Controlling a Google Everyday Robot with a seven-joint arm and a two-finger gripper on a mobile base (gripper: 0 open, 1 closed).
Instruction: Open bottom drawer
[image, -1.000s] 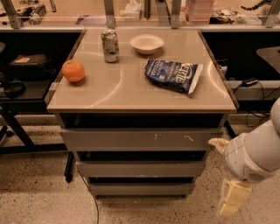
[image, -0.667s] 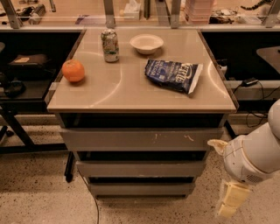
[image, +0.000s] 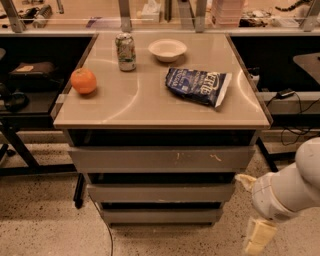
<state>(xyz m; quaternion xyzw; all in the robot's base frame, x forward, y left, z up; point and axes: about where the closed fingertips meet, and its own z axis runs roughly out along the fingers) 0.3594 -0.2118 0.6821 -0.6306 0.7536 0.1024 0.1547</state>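
Note:
The bottom drawer (image: 161, 215) is the lowest and narrowest of three grey fronts under the beige tabletop (image: 150, 102). It is shut, its plain front flush with the cabinet. Above it sit the mid-sized front (image: 161, 193) and the widest front with white scuff marks (image: 161, 159). My gripper (image: 257, 236) hangs at the lower right on the white arm (image: 290, 187), right of the cabinet at about the height of the bottom drawer and apart from it.
On the tabletop lie an orange (image: 83, 80), a drink can (image: 126, 51), a white bowl (image: 167, 49) and a blue chip bag (image: 197, 86). Dark shelving stands to both sides. A cable (image: 102, 225) runs over the speckled floor.
The arm and gripper have shifted slightly to the left and down, toward the cabinet. The drawers have not moved.

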